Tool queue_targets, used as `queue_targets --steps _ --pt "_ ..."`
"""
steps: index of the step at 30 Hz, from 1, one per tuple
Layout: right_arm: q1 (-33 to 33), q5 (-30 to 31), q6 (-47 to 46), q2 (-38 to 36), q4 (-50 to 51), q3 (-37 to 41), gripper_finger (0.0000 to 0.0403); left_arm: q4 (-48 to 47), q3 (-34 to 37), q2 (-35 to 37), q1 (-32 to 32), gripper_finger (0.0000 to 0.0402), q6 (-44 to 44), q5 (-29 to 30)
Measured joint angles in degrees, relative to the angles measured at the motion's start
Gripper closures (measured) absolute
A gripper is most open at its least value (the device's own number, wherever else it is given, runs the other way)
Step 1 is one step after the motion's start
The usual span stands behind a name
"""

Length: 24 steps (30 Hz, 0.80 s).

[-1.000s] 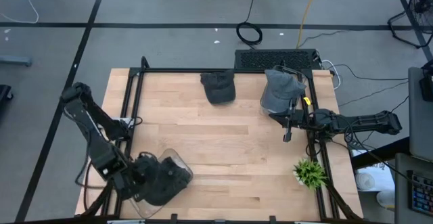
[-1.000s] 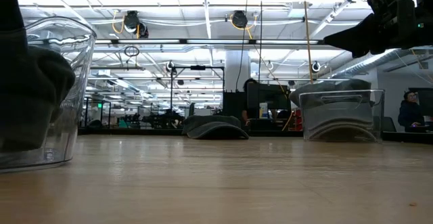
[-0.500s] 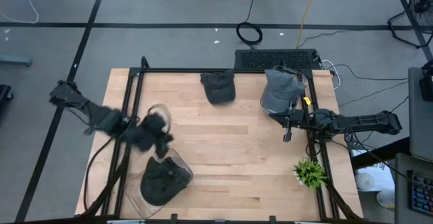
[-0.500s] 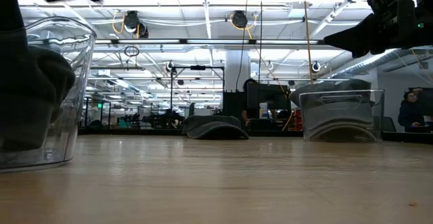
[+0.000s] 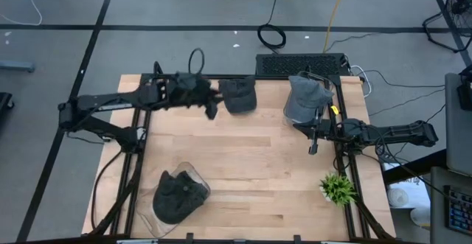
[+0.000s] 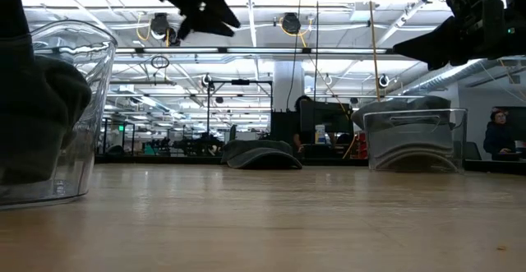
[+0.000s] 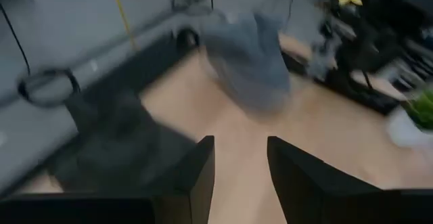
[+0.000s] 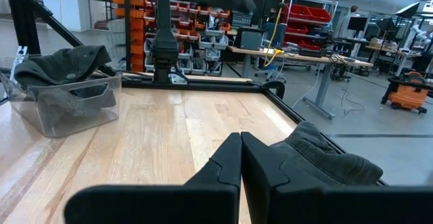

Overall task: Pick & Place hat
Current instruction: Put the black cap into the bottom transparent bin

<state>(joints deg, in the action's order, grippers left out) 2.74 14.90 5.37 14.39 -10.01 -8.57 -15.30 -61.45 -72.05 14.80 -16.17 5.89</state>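
The left hand (image 5: 212,105) has swung from the near bin (image 5: 181,176), where one hat (image 5: 177,196) now lies, to just beside the far hat (image 5: 237,95) on the counter (image 5: 251,170), fingers parted and empty. That hat looks next. The right hand (image 5: 313,147) waits clenched.

Wooden table (image 5: 243,163), dark hat (image 5: 237,95), two clear bins, plant (image 5: 338,188)

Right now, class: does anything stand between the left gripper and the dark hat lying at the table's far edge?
Nothing visible does. The left gripper, fingers apart, hangs just beside the dark hat, with only bare table between them.
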Motion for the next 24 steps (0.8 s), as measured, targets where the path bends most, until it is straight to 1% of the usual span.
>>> queue_targets --steps 1,3,5,6,8,10,13,15,19,24 --pt "0.0 0.0 0.0 0.0 0.0 0.0 0.0403 2.8 0.0 -1.1 1.8 0.0256 2.0 -1.2" --pt "0.0 0.0 0.0 0.0 0.0 0.0 0.0403 8.3 -0.2 -3.9 5.4 0.0256 4.7 -8.6" --pt "0.0 0.0 0.0 0.0 0.0 0.0 0.0403 8.4 -2.8 -8.2 8.9 0.0256 5.1 -15.9" --pt "0.0 0.0 0.0 0.0 0.0 0.0 0.0403 6.5 -4.6 -10.7 10.4 0.0256 5.5 -17.3" --pt "0.0 0.0 0.0 0.0 0.0 0.0 0.0403 1.4 -9.6 -16.3 12.9 0.0251 7.2 -17.3" --pt "0.0 0.0 0.0 0.0 0.0 0.0 0.0403 -4.9 -15.2 -21.9 15.1 0.0241 10.0 -14.9" --pt "0.0 0.0 0.0 0.0 0.0 0.0 0.0403 -15.0 -23.6 -30.0 17.1 0.0218 15.4 -11.6" --pt "0.0 0.0 0.0 0.0 0.0 0.0 0.0403 -19.2 -28.0 -34.8 17.7 0.0199 17.7 -12.0" --pt "0.0 0.0 0.0 0.0 0.0 0.0 0.0403 -21.6 -34.5 -42.6 18.0 0.0165 19.7 -15.2" --pt "0.0 0.0 0.0 0.0 0.0 0.0 0.0403 -23.6 -40.3 -49.8 18.1 0.0141 20.4 -15.9"
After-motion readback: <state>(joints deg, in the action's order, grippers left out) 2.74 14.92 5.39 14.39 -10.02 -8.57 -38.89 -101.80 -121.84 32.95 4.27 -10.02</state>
